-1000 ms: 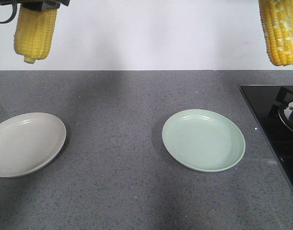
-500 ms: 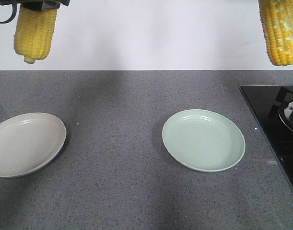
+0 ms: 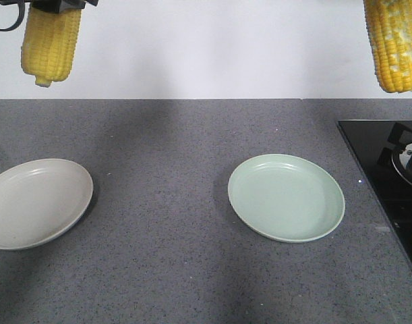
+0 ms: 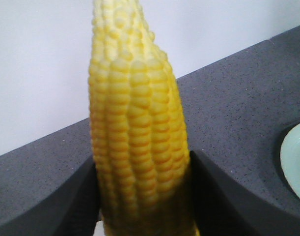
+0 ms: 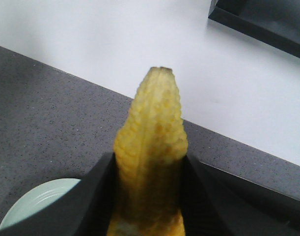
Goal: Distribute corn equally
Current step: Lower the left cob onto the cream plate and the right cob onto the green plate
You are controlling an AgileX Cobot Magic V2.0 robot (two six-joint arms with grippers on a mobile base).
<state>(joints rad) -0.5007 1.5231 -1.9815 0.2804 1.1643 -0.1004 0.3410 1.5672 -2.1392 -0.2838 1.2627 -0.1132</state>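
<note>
The left corn cob [image 3: 50,44], hanging tip-down from the left pincer [image 3: 56,5] at the top left of the front view, is rising very slightly: its lower end is sitting a little higher against the white wall than it did a second ago, and it is also drifting a touch to the right in the frame. The dark fixture above it is showing a bit less of itself at the top edge as it goes. The right corn cob [image 3: 394,44], hanging at the top right, is shifting only by a hair, its tip lying at almost the same height as before.
</note>
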